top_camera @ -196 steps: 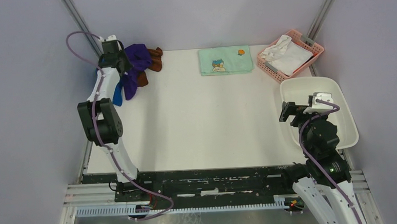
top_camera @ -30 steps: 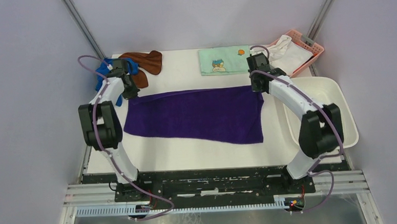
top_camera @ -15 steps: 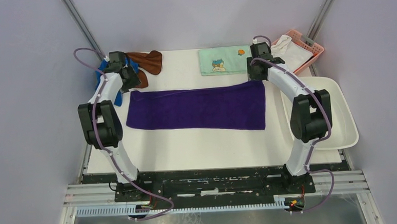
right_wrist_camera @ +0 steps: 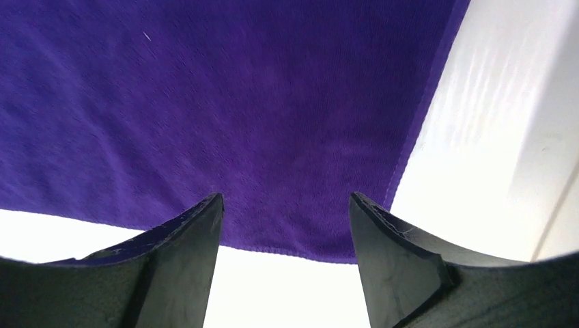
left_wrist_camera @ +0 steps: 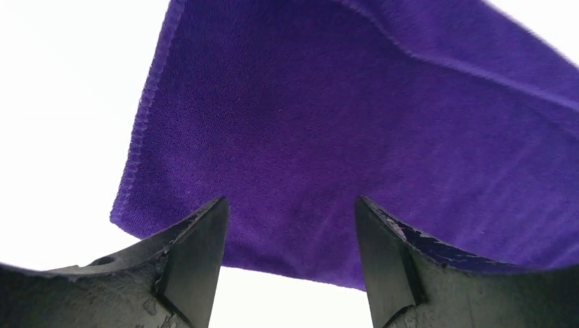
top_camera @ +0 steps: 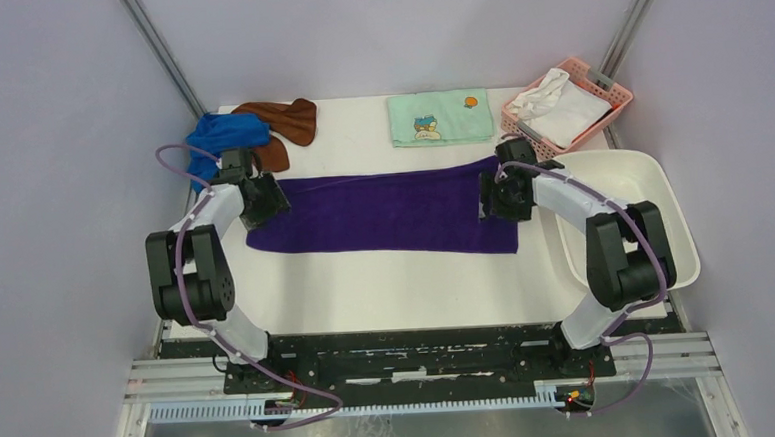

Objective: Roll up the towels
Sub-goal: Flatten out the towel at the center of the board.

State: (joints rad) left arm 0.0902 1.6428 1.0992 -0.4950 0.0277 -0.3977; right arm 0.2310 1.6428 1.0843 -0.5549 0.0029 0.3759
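Terry cloth as landmark: dark purple towel (top_camera: 383,214), spread flat and unrolled as a long strip across the middle of the white table (top_camera: 387,279), long side running left to right. Shows a stitched hem down its left short edge in the left wrist view and a straight right edge in the right wrist view.

Over that towel's left end, toward the near corner: left gripper (top_camera: 262,200). Jaws released, black fingers (left_wrist_camera: 194,260) parted, only purple pile and a sliver of bare table between them. Grasps nothing. Cannot tell whether the tips brush the cloth.

Over the same towel's right end: right gripper (top_camera: 498,198). Jaws likewise released, fingers (right_wrist_camera: 392,260) spread wide, nothing caught between.

Beyond the purple towel's far left corner: royal blue towel (top_camera: 221,132), bunched in a heap. Just right of that heap and touching it: rust-brown towel (top_camera: 283,119), crumpled. Neither one rolled.

Beyond the purple towel's far long edge, right of its middle and apart from it: pale green cartoon-print towel (top_camera: 440,118), folded flat. Beyond its far right corner: pink basket (top_camera: 617,94) holding a white cloth (top_camera: 558,109). Just right of its right end: white tub (top_camera: 662,179).
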